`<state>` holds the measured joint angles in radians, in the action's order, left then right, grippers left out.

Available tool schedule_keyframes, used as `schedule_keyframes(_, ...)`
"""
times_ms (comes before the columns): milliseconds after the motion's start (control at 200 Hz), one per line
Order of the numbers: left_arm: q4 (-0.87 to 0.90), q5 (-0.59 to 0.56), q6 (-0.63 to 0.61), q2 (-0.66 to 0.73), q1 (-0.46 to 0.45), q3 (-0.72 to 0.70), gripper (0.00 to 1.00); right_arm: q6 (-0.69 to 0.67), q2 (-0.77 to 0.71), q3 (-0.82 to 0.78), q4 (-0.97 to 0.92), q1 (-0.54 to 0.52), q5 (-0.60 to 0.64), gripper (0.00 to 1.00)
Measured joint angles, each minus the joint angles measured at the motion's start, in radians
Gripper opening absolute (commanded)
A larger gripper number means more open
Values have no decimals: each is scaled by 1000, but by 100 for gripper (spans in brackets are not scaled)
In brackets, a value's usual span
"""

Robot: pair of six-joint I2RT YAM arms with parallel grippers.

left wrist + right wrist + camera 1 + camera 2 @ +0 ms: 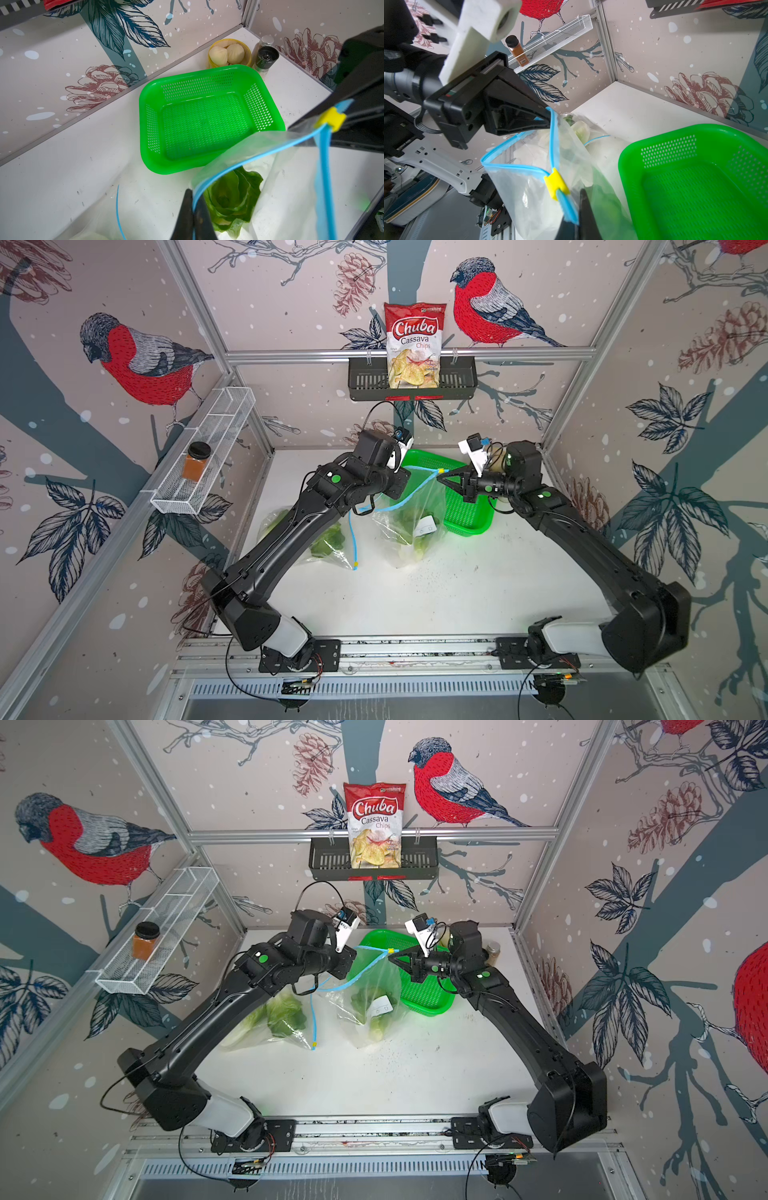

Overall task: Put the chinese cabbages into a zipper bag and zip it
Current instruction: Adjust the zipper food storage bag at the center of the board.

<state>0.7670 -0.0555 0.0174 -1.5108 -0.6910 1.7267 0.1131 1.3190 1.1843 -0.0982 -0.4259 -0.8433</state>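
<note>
**A:** While both claws are clenched on that blue strip (550, 145), what worries you?

**B:** The right claw (576, 212) pinches it just beside the yellow slider (556, 184), not on it. A pull could stretch the zipper bag (413, 508) rather than zip it.

**A:** And the left claw (193, 197)?

**B:** It grips one side of the rim, partway along. If it slips, the open mouth sags and the chinese cabbage (232, 199) inside spills onto the counter (457, 593). More lies in a second bag (270, 1023).
</note>
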Motion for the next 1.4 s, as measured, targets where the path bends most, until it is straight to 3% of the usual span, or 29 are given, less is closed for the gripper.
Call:
schedule_keyframes(125, 0, 4, -17, -1, 1, 3, 0, 47, -49, -13, -40, -63, 54, 0)
schedule_keyframes(270, -8, 46, -22, -14, 1, 2, 0, 111, -79, -68, -56, -105, 116, 12)
schedule_keyframes(525, -38, 97, -44, -28, 1, -18, 0, 158, -133, -130, -46, -4, 135, 29)
schedule_keyframes(740, -44, 130, -50, -31, 1, -25, 0, 85, -117, -110, -42, 42, 83, 41)
schedule_keyframes(981, -45, 132, -50, -31, 1, -25, 0, 14, -71, -62, -42, 51, -2, 31)
schedule_keyframes(1091, -45, 132, -50, -31, 1, -25, 0, -6, -69, -57, -43, 47, -30, 19)
schedule_keyframes(1401, -45, 130, -51, -30, 1, -26, 0, -5, -78, -58, -44, 47, -51, 0)
